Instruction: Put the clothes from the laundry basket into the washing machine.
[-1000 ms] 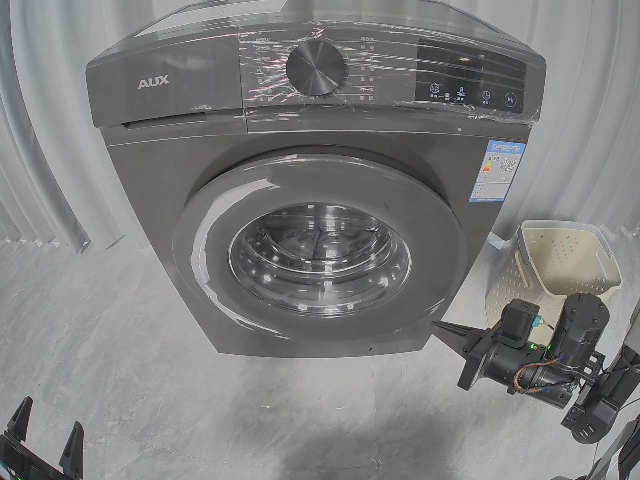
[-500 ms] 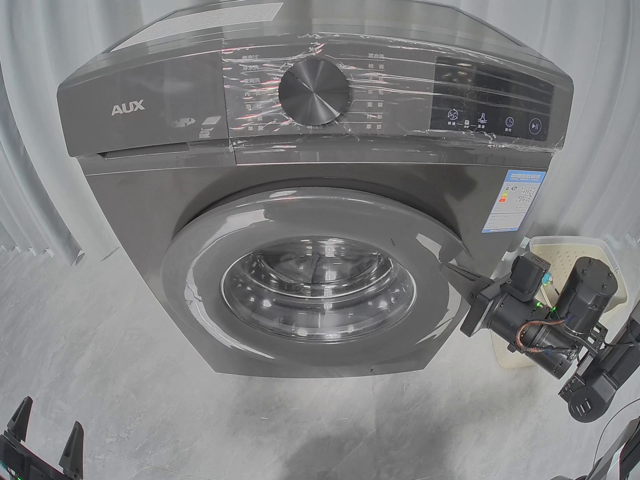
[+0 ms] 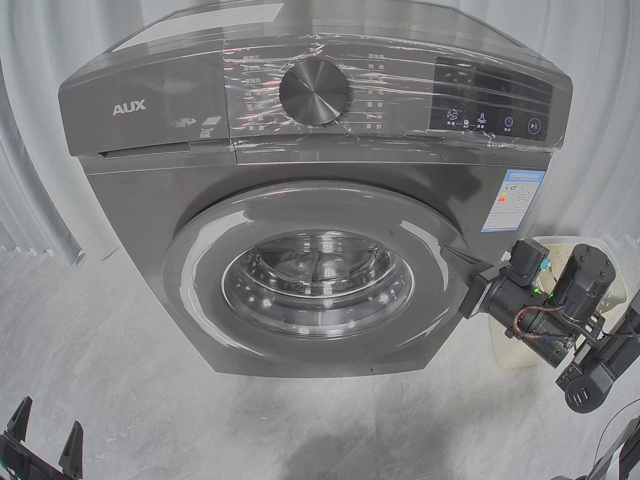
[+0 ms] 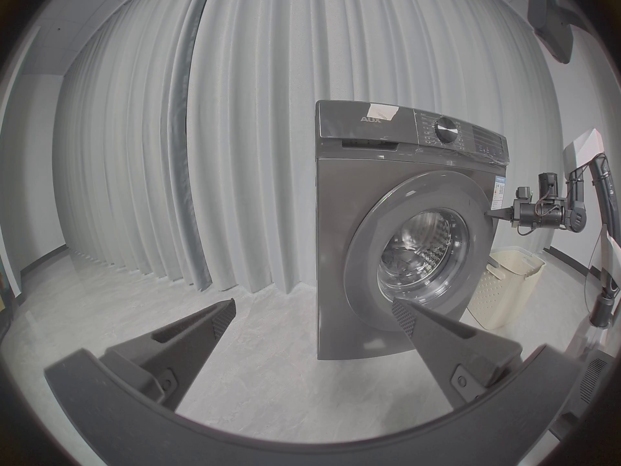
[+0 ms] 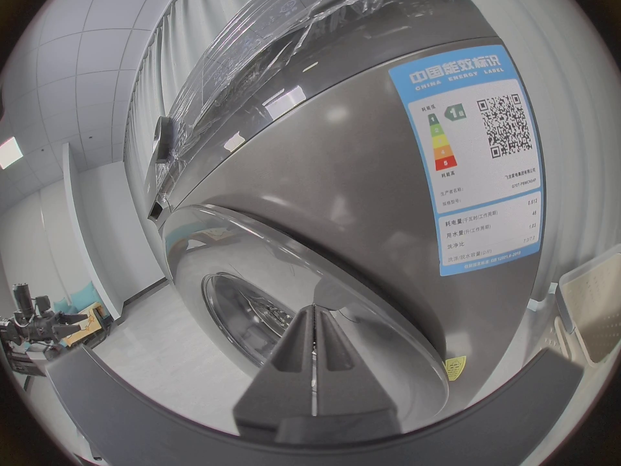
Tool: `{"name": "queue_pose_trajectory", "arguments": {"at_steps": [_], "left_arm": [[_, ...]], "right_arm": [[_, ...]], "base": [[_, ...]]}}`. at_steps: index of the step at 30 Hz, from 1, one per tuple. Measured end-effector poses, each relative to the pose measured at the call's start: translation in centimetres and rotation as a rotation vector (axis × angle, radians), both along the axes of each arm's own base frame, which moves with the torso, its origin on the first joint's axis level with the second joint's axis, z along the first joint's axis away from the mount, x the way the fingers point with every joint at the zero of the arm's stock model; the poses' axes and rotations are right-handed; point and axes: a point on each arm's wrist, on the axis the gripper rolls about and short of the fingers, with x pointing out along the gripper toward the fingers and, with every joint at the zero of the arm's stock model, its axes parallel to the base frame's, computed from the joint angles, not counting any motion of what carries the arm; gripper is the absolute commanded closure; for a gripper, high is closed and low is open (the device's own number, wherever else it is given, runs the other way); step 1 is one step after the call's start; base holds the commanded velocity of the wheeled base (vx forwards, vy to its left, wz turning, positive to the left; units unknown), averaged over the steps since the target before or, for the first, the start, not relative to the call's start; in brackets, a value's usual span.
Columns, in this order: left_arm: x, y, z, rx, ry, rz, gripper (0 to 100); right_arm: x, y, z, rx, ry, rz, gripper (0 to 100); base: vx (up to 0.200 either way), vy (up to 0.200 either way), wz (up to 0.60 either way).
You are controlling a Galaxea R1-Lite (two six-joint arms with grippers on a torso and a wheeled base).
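Curtain: pale pleated curtain (image 3: pixel 600 68) hangs behind and to both sides of the machine
Floor: grey marbled floor (image 3: pixel 100 341) carries the machine and the basket
Washing machine: grey front-loading washing machine (image 3: pixel 167 188) stands straight ahead, its control panel wrapped in clear plastic film (image 3: pixel 400 55)
Door: round door (image 3: pixel 200 255) lies against the machine's front; whether it is latched cannot be told
Drum: seen through the door glass, the drum (image 3: pixel 317 281) shows shiny metal walls and ribs
Laundry basket: cream perforated laundry basket (image 3: pixel 513 351) stands on the floor just beside the machine's right side; the right arm covers much of its opening in the head view, and the part of the inside that shows is pale perforated wall, so whether clothes lie in it cannot be told
Left gripper: left gripper (image 3: pixel 48 425) hangs low at the robot's left, well apart from the machine, its fingers spread wide with nothing between them
Right gripper: right gripper (image 3: pixel 460 256) points at the right edge of the door, its tip at the front face of the door, just inside that edge; its fingers (image 5: pixel 294 347) are pressed flat together and hold nothing
Energy label: blue and white energy label (image 3: pixel 513 200) sticks to the front panel above the right gripper
Dial: round metal dial (image 3: pixel 315 91) sits at the middle of the control panel, under the film
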Motion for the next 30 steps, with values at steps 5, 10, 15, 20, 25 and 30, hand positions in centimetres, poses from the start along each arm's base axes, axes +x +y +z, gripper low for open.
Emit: {"name": "queue_pose_trajectory", "arguments": {"at_steps": [5,10,15,20,25,30], "left_arm": [[0.0,0.0,0.0,0.000,0.000,0.000,0],[0.0,0.0,0.0,0.000,0.000,0.000,0],[0.0,0.0,0.0,0.000,0.000,-0.001,0],[0.0,0.0,0.0,0.000,0.000,-0.001,0],[0.0,0.0,0.0,0.000,0.000,-0.001,0],[0.0,0.0,0.0,0.000,0.000,-0.001,0]], "right_arm": [[-0.8,0.0,-0.3,-0.006,0.007,0.003,100],[-3.6,0.8,-1.1,-0.057,0.039,0.108,0],[-5.6,0.3,-1.4,-0.095,0.056,0.153,0],[-7.1,-0.5,-1.7,-0.110,0.077,0.165,0],[-8.3,-2.0,-1.4,-0.108,0.072,0.137,0],[-9.0,-4.4,-0.5,-0.097,0.037,0.041,0]], "base": [[0.000,0.000,0.00],[0.000,0.000,0.00],[0.000,0.000,0.00],[0.000,0.000,0.00],[0.000,0.000,0.00],[0.000,0.000,0.00]]}}
